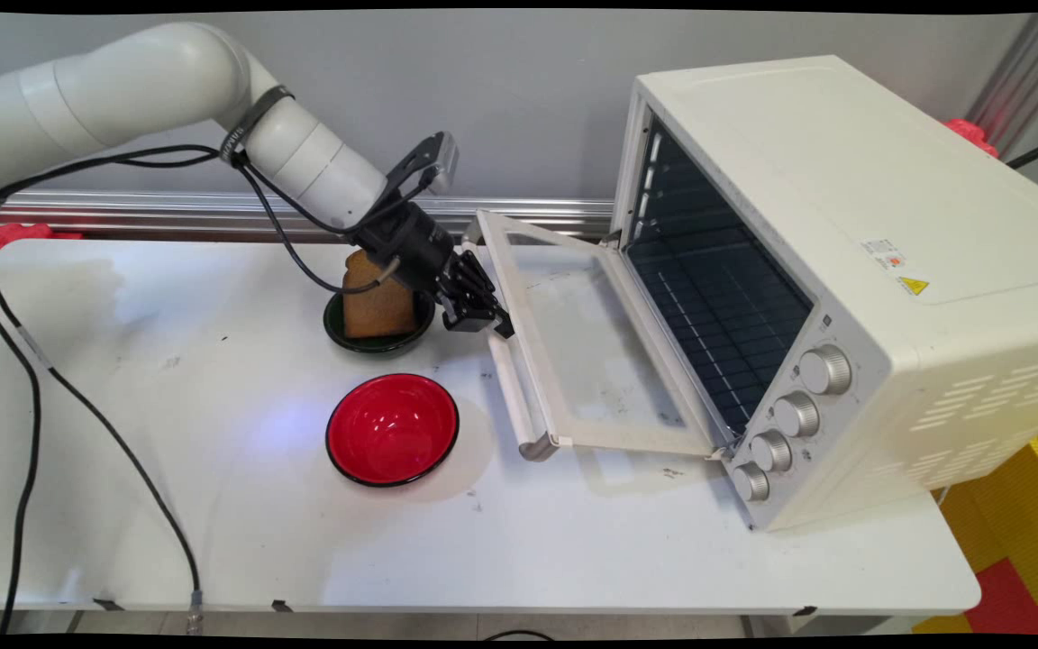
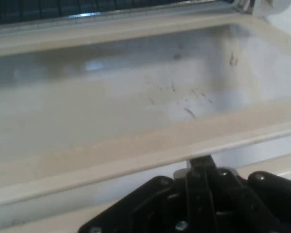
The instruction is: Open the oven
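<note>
My gripper (image 1: 494,324) is shut, its fingertips (image 2: 200,162) pressed together against the outer rim of the cream toaster oven's door (image 1: 591,351). The door hangs open and nearly flat, with its handle bar (image 1: 512,388) along the left edge, just below the gripper. In the hand view the door's glass pane (image 2: 136,87) and cream frame (image 2: 111,150) fill the picture, with the dark oven rack at the top. Nothing is held between the fingers. Right behind the gripper, a slice of brown toast (image 1: 377,302) leans upright in a dark green bowl (image 1: 379,338).
An empty red bowl (image 1: 392,429) sits on the white table (image 1: 213,532) in front of the green bowl. The oven body (image 1: 843,270) with several silver knobs (image 1: 794,415) takes up the table's right side. Black cables (image 1: 104,433) trail across the left.
</note>
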You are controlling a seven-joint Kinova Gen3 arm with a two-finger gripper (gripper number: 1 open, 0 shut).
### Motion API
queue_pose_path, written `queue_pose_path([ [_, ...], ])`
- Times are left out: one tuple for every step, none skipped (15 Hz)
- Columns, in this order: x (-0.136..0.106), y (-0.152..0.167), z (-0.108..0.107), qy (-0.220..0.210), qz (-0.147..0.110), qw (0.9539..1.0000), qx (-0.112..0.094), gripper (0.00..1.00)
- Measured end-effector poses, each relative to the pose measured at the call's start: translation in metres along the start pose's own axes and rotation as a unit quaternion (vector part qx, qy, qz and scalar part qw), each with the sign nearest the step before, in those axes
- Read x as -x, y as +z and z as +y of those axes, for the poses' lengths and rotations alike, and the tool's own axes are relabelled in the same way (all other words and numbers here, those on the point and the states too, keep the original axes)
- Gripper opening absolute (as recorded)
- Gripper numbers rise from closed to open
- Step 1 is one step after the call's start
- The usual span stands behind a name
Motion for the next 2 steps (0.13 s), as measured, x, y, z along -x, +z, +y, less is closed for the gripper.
queue_pose_path([
  [0.0015, 0.0016, 0.0002, -0.001, 0.0, 1.0, 0.0, 0.0],
  [0.0023, 0.0026, 0.0003, -0.001, 0.001, 1.0, 0.001, 0.0],
])
